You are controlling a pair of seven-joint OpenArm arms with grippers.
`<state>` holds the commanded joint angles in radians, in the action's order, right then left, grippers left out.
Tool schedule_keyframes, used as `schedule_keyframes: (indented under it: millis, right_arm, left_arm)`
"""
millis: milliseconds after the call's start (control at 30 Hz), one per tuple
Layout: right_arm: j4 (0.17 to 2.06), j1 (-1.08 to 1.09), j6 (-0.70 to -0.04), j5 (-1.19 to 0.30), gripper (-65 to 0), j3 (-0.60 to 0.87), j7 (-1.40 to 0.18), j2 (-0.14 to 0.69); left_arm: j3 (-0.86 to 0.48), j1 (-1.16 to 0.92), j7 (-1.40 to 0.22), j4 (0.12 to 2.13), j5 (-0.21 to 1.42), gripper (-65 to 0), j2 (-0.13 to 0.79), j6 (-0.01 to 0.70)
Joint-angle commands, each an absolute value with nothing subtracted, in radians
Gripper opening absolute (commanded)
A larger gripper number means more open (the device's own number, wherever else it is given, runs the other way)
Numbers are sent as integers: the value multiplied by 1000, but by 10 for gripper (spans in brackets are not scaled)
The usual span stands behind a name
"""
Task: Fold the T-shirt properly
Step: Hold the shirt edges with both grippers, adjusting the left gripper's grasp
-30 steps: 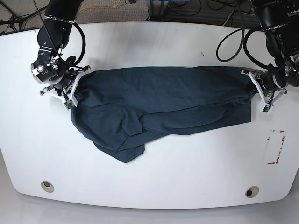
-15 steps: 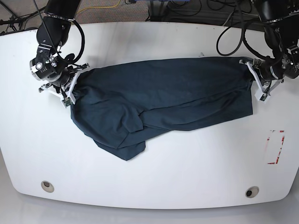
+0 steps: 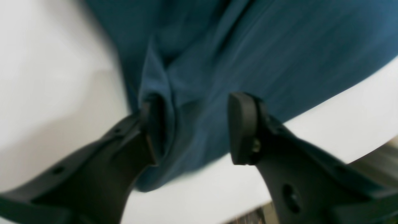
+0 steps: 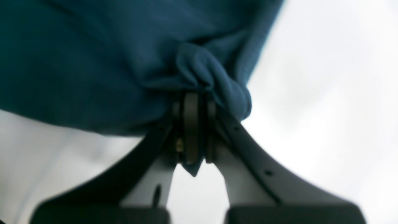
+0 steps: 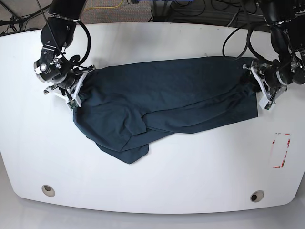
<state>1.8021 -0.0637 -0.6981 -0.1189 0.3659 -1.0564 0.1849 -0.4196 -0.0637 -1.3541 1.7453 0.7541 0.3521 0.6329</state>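
Fingers [image 4: 191, 102] of the right arm pinch bunched, soft navy T-shirt [image 5: 162, 100] cloth; left fingers [image 3: 239, 124] spread.

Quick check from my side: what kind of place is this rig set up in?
Probably a robotics lab or test bench: a bare white rounded table, bundles of black cables on the floor behind it, and a dark navy-blue T-shirt stretched between two arms.
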Motion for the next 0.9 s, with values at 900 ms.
schedule_keyframes:
  millis: [900]
  right_arm:
    - [1802,-64,-698,-120,-650,366,-1056,182]
  left_arm:
    - [-470,7,-1349,1701,588,-300,352,633]
